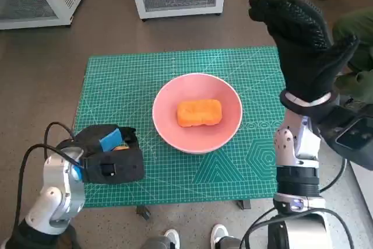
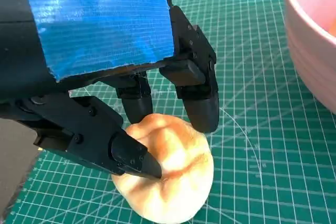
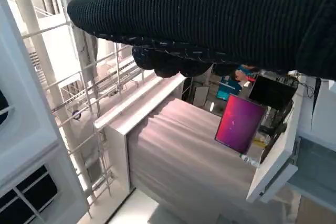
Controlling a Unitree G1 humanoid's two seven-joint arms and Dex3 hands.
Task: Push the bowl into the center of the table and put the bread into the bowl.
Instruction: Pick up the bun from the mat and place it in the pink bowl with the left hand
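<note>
The left robot hand (image 2: 131, 103) is low over the near left part of the green bench (image 1: 116, 80), fingers closed on a pale bread roll (image 2: 168, 174). Farther, at the center, the pink bowl (image 1: 166, 129) contains an orange bread (image 1: 199, 112). The right robot hand (image 1: 303, 39) is raised, empty, with fingers apart.

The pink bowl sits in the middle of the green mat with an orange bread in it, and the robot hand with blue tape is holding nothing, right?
Not quite. The left robot hand with blue tape does hold something: the left wrist view shows its fingers gripping a pale round bread roll. The rest is right: the head view shows the pink bowl mid-mat with an orange bread inside.
</note>
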